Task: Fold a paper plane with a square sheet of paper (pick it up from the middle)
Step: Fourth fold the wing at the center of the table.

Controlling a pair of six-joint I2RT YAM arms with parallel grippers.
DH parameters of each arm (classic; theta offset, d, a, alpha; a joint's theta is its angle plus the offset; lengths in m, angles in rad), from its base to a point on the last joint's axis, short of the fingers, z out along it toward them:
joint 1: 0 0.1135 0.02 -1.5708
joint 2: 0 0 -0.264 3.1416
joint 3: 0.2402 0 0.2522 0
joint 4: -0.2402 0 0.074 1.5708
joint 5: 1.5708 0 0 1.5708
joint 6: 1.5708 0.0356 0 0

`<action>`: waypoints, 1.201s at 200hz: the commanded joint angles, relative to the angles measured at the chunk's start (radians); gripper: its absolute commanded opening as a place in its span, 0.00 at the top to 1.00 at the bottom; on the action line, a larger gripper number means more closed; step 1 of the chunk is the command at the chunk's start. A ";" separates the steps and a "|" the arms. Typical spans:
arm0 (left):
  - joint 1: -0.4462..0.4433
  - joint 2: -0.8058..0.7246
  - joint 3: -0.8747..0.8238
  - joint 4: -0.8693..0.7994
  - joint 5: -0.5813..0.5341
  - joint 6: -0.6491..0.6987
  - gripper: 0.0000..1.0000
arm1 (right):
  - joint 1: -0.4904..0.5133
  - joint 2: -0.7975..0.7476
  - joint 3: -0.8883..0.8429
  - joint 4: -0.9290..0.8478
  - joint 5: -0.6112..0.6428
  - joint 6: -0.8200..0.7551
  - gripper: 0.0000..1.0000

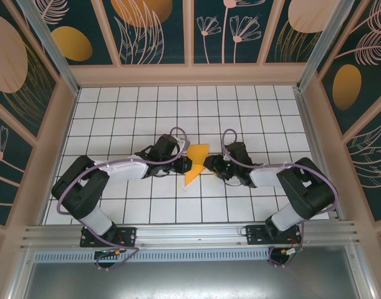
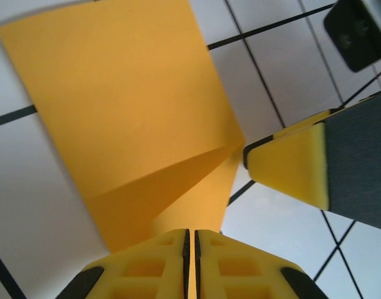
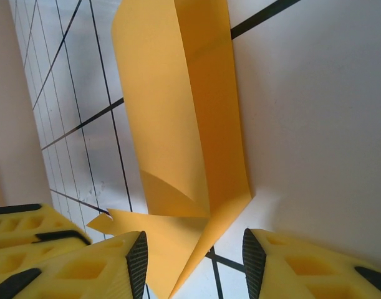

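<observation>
Orange-yellow square sheet of paper, partly folded.
It sits near the centre of the tiled table, tapering toward the table's near edge, one flap lifted off the surface along a diagonal crease.

The left arm and right arm have black joints, pale grey shells and lilac cables. The left hand and right hand have yellow fingers with moulded recesses and black pads.

No legible text, labels, numbers or signs.
</observation>
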 commanded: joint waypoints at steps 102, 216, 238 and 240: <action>0.000 0.119 0.012 0.050 -0.033 -0.019 0.89 | 0.035 0.134 0.101 0.093 -0.080 -0.089 0.58; 0.000 0.023 -0.026 0.048 -0.055 -0.013 0.80 | 0.036 0.190 0.153 0.020 -0.088 -0.165 0.82; -0.003 -0.043 -0.061 0.061 -0.048 -0.029 0.76 | 0.044 0.179 0.137 0.054 -0.072 -0.102 0.87; -0.003 -0.051 -0.066 0.063 -0.048 -0.031 0.76 | 0.046 0.177 0.134 0.061 -0.072 -0.095 0.88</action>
